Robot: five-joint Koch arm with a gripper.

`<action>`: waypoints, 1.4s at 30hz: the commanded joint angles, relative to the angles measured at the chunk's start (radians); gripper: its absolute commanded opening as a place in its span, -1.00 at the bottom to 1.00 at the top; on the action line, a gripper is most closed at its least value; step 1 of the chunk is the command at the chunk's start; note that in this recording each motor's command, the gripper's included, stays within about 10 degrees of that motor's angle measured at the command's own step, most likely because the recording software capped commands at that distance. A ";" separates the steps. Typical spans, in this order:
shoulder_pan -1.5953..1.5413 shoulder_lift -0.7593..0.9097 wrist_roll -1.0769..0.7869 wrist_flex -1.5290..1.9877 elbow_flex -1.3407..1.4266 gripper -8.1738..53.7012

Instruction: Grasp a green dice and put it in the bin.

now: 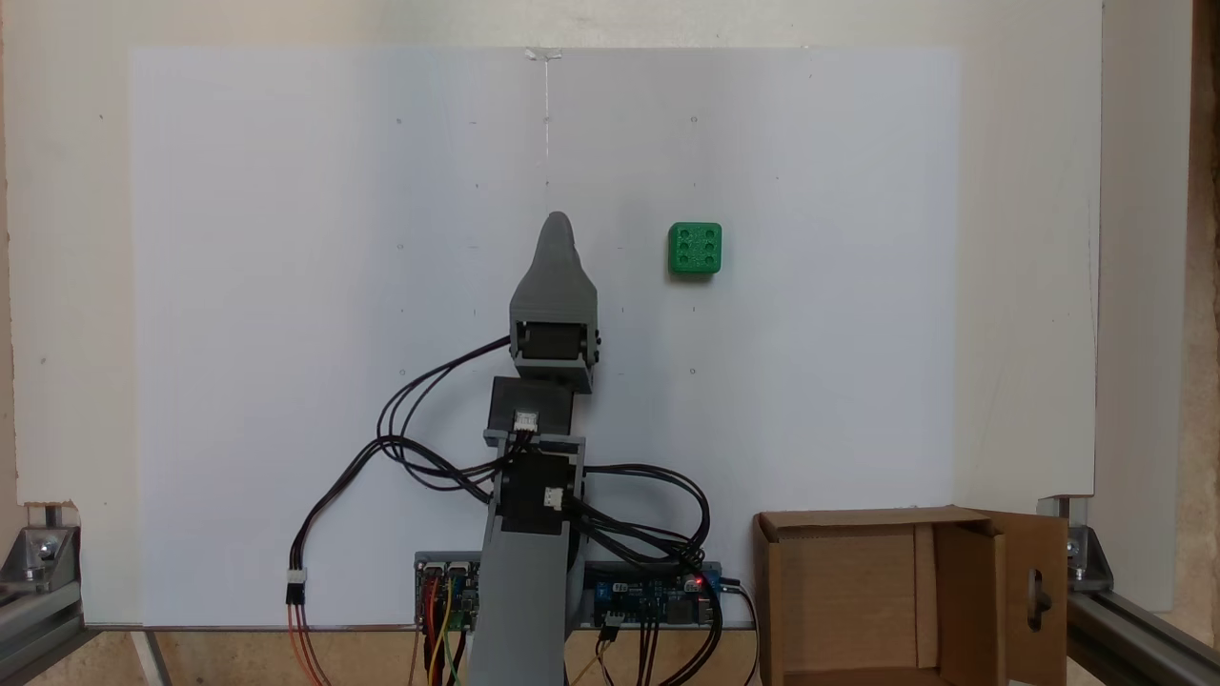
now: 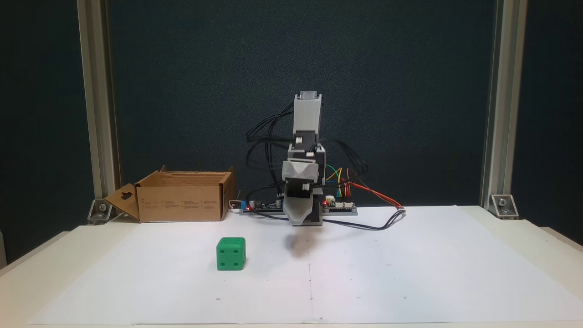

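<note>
Plastic is what the green dice [image 1: 695,249] looks to be made of, so it is probably light and hard and will not squash. It sits alone on the white paper [image 1: 286,286] that covers the bench [image 2: 524,232]. In the fixed view from above it lies to the right of the gripper [image 1: 558,224], and a little farther from the arm's base. In the front fixed view the green dice [image 2: 231,253] lies to the left of the gripper [image 2: 300,222] and nearer the camera. The two are well apart.

The dice stands flat, with its sides almost square to the paper's edges. Its faces look smooth, and its corners are round, so it could slip or turn if pinched on a corner. The best place to hold it is likely on two flat sides facing away from each other, near the middle, with the jaws coming straight down over it.

The jaws point almost sideways above the paper and hold nothing. Only one grey tip shows, so how wide or narrow they are cannot be told.

The bin [image 1: 858,591] stands open by the arm's base, far from the dice.
</note>
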 commanded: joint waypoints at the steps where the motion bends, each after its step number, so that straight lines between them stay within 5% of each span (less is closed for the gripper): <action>1: 0.021 0.104 0.038 0.162 -0.126 0.66; 17: 0.101 0.092 0.103 1.207 -0.681 0.68; 28: 0.356 -0.172 -0.054 1.877 -0.992 0.72; 42: 0.351 -0.445 -0.241 1.907 -1.312 0.73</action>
